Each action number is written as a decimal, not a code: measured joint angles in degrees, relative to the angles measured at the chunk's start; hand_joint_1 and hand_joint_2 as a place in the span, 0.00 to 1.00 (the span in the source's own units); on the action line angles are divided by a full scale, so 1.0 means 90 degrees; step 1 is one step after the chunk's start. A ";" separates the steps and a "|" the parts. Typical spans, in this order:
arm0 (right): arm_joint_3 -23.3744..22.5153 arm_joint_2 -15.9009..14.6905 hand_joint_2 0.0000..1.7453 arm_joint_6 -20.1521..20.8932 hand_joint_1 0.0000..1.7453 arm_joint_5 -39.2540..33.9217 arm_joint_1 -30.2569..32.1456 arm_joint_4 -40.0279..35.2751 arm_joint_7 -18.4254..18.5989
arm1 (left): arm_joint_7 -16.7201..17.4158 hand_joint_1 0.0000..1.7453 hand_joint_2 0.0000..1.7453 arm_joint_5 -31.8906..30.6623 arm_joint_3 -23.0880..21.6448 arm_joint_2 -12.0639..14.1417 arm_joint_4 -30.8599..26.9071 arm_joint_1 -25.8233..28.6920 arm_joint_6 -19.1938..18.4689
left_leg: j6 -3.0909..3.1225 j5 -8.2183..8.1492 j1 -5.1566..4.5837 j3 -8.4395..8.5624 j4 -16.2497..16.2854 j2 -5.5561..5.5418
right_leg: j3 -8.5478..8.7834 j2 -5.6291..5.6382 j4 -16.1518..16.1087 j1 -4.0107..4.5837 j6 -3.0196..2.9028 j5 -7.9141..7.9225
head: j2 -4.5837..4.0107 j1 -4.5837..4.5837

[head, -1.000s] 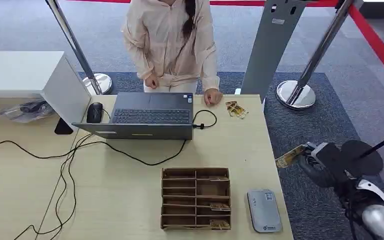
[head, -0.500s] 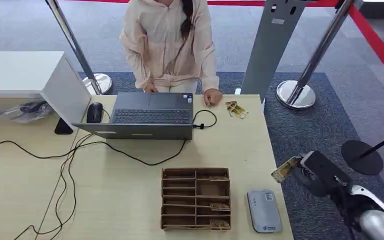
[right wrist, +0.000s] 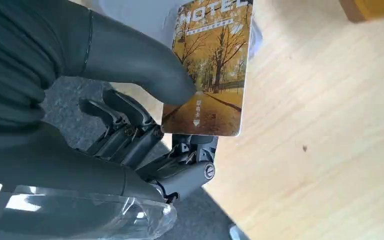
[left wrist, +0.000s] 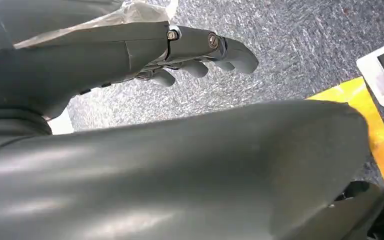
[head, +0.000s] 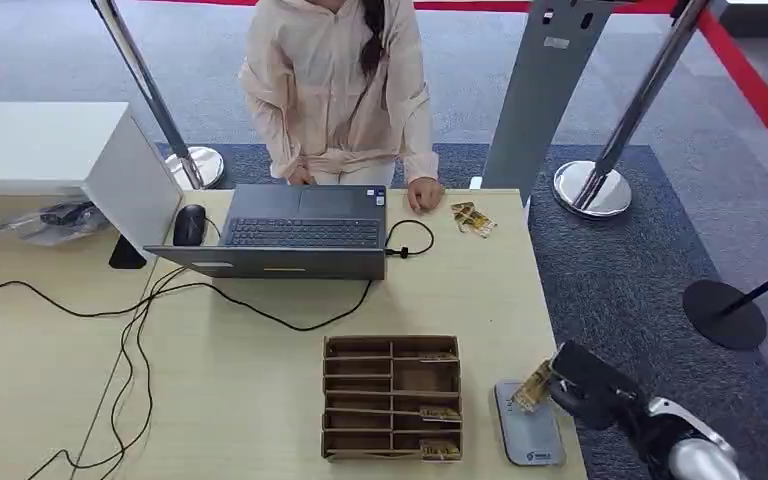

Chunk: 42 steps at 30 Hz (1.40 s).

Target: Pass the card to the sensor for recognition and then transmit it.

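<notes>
My right hand [head: 582, 384] holds a yellow hotel card [head: 533, 386] over the grey card sensor [head: 527, 425] at the table's front right. In the right wrist view the thumb [right wrist: 130, 60] presses the card [right wrist: 215, 65], printed with autumn trees, against the fingers [right wrist: 180, 150] above the pale wooden tabletop. My left hand [left wrist: 200, 55] hangs over grey carpet, its fingers loosely bent, nothing in them. A person [head: 335, 80] stands behind the table with one hand [head: 425, 193] resting on it.
A brown cardboard organizer [head: 392, 397] with cards in its slots stands left of the sensor. A laptop [head: 295, 232], a mouse [head: 189, 224] and cables lie farther back. More cards [head: 472, 218] lie near the person's hand. Barrier posts [head: 590, 185] stand on the carpet.
My right hand has moved down and left with the card, from beside the table's right edge to over the sensor. The person has barely moved.
</notes>
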 joint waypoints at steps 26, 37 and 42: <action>-0.0870 0.0287 1.00 -0.0877 1.00 -0.1020 -0.0892 -0.0282 -0.1214 | 0.0034 0.00 0.00 0.0121 -0.0187 -0.0005 0.0000 -0.0023 0.0005 | 0.0002 0.0002 -0.0002 0.0001 0.0003 0.0000 | 0.0006 0.0003 0.0002 -0.0001 0.0006 0.0006 | -0.0002 0.0000; -0.1241 0.0777 1.00 -0.1385 1.00 0.0236 -0.1585 -0.0578 -0.0711 | -0.0002 0.00 0.00 0.0005 -0.0347 -0.0051 0.0000 -0.0057 0.0007 | 0.0002 0.0002 -0.0001 -0.0001 0.0002 0.0000 | 0.0010 0.0003 0.0006 0.0000 0.0006 0.0006 | -0.0002 -0.0002; -0.0810 0.1284 1.00 -0.1899 1.00 0.1570 -0.2049 -0.0527 -0.0243 | 0.0000 0.00 0.00 -0.0097 -0.0481 -0.0109 0.0000 -0.0091 0.0022 | 0.0002 0.0003 0.0001 -0.0001 0.0002 0.0001 | 0.0006 0.0003 0.0012 0.0001 0.0005 0.0006 | -0.0002 0.0000</action>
